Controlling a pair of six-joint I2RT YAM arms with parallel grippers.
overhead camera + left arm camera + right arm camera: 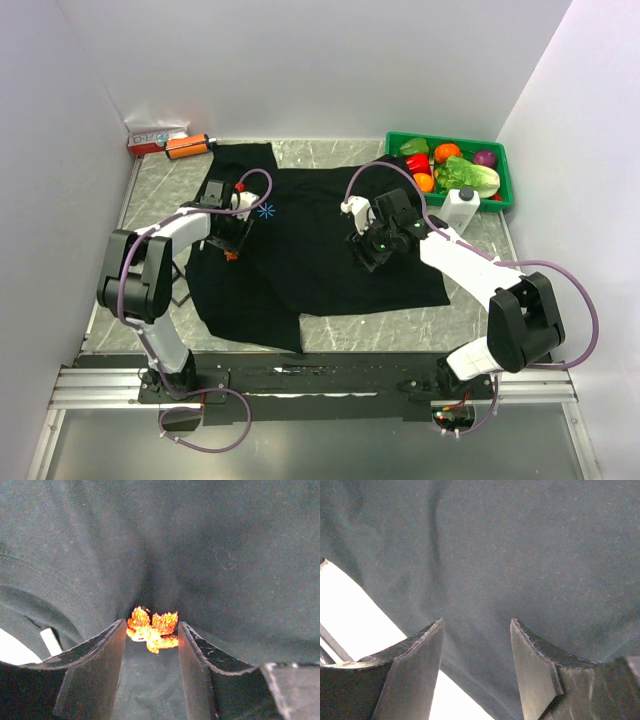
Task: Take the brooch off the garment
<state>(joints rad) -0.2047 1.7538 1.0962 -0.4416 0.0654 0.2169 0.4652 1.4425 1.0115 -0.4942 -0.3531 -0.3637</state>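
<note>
A grey marbled table [330,330] fills the floor of a white-walled booth, and the garment [320,250] lies spread over its middle, black and rumpled, with a small blue starburst mark [265,211] towards its left side. At the far right corner stands a green bin [505,175] of toy vegetables, with a white bottle [461,208] just in front of it. At the far left corner lie an orange cylinder [188,146] with a black cap and a red and white box [152,138].

The left gripper [232,240] points down onto the left part of the cloth, just near of the starburst. In the top view the brooch [231,257] is only an orange speck at its tip. The left wrist view shows the brooch [152,629] plainly: a ragged orange, leaf-like ornament sitting on the garment [225,555] right at the tips of the left gripper [151,625]. It looks about as wide as the gap between the jaws, which are part open and not closed on it. The cloth puckers into a dark fold just beyond it.

The right gripper [365,248] rests over the middle of the garment, well apart from the brooch. In its wrist view the right gripper [476,622] has its jaws spread, with only plain black cloth [530,555] between them. A bright patch shows past the cloth's edge at the lower left.
</note>
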